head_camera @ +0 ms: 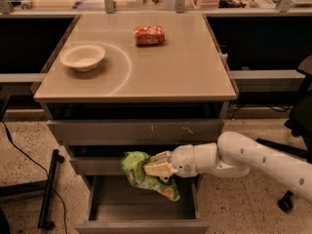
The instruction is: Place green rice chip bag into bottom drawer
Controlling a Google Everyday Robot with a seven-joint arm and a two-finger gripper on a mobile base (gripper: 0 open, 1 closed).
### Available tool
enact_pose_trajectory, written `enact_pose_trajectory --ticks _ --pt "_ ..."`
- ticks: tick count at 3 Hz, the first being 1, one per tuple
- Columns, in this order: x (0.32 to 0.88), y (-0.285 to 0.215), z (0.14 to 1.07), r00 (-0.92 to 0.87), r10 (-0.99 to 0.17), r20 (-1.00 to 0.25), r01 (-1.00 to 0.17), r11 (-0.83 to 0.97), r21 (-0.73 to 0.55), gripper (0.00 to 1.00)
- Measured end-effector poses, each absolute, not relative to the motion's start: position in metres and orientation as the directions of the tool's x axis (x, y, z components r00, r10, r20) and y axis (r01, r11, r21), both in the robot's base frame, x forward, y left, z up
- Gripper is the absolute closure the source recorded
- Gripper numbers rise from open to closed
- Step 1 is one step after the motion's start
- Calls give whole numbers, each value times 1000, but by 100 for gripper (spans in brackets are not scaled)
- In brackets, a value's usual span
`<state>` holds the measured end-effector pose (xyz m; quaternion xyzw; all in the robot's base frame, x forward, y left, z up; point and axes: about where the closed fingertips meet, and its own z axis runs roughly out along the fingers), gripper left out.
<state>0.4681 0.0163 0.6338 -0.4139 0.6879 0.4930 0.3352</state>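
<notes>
The green rice chip bag [138, 169] is a crinkled light-green foil bag with orange chip pictures at its lower end. My gripper [155, 168] is shut on it and holds it in front of the middle drawer, just above the open bottom drawer [141, 224]. The bottom drawer is pulled out and its grey inside shows under the bag. My white arm [253, 160] reaches in from the right.
On the tabletop [195, 77] stand a white bowl [82, 56] at the left and an orange-red can [149, 34] lying at the back. A black stand [48, 189] is on the floor at the left. An office chair [300, 116] is at the right.
</notes>
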Motion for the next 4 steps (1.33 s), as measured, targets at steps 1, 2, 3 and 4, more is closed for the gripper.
enact_pose_trajectory --ticks 1,2,3,4 --pt "463 11 604 -493 -181 -851 -865 206 457 100" --pt "451 4 539 -587 -99 -803 -793 271 546 100" --pt "444 2 482 -622 -7 -783 -753 276 597 100" --pt "446 -1 436 -643 64 -763 -718 297 630 100"
